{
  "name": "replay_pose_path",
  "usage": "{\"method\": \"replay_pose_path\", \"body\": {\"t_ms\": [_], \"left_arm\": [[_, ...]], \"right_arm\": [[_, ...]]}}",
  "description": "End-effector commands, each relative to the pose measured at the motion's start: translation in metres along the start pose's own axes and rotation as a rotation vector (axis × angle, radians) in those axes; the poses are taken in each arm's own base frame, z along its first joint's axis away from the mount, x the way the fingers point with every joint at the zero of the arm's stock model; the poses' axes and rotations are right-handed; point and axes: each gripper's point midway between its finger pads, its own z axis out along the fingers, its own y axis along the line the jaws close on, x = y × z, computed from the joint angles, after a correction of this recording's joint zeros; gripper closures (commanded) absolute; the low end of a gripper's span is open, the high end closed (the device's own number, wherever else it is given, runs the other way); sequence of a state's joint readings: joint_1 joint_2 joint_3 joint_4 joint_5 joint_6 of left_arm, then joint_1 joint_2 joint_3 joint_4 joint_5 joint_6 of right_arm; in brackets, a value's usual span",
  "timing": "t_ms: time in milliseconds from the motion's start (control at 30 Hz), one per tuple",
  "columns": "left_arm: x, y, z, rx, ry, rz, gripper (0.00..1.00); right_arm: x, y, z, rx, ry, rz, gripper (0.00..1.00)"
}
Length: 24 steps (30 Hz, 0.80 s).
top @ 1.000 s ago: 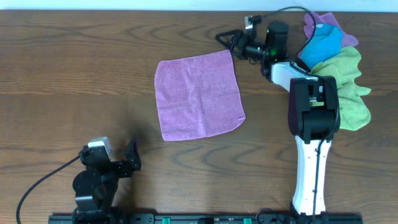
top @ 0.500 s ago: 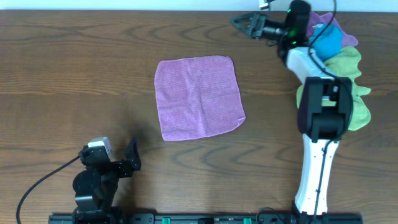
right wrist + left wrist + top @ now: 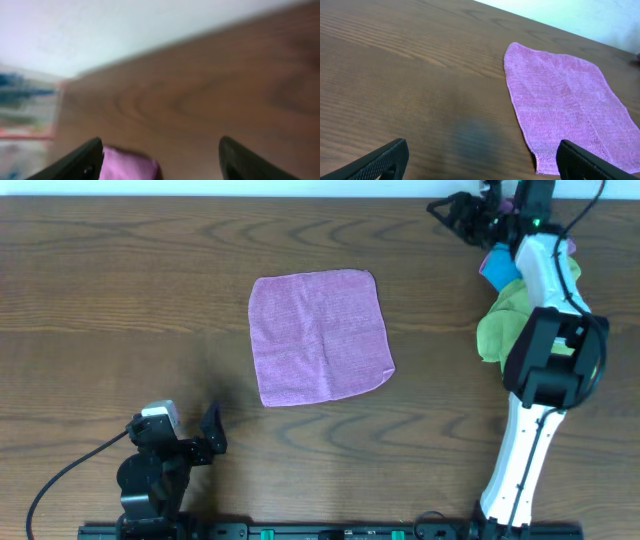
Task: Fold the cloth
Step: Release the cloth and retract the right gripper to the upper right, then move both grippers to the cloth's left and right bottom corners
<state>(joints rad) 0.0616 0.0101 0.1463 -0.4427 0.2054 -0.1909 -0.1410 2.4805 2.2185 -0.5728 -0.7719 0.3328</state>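
The lavender cloth (image 3: pixel 320 336) lies flat and spread out on the wooden table, near its middle. It also shows in the left wrist view (image 3: pixel 565 105), ahead and to the right. My left gripper (image 3: pixel 207 432) is open and empty near the front left, apart from the cloth. My right gripper (image 3: pixel 448 208) is open and empty at the far right, raised near the table's back edge, well right of the cloth. The right wrist view is blurred and shows a pink-purple patch of cloth (image 3: pixel 127 164) between the fingers, at the bottom of the view.
A pile of cloths sits at the far right: a lime-green cloth (image 3: pixel 500 320), a bright blue cloth (image 3: pixel 497 266) and a purple one mostly hidden by my right arm. The table's back edge meets a pale wall.
My right arm has swung right and back from the cloth's far right corner to the table's back edge. The cloth and left arm have not moved.
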Motion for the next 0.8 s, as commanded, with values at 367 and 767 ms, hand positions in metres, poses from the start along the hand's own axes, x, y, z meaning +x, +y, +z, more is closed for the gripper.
{"method": "replay_pose_path", "body": {"t_ms": [367, 767], "left_arm": [[0.007, 0.003, 0.003, -0.007, 0.016, 0.003, 0.05], [0.005, 0.007, 0.003, -0.030, 0.005, 0.003, 0.05]], "right_arm": [[0.011, 0.110, -0.118, 0.355, 0.096, -0.407, 0.51], [0.118, 0.148, -0.208, 0.413, 0.116, -0.462, 0.50]]}}
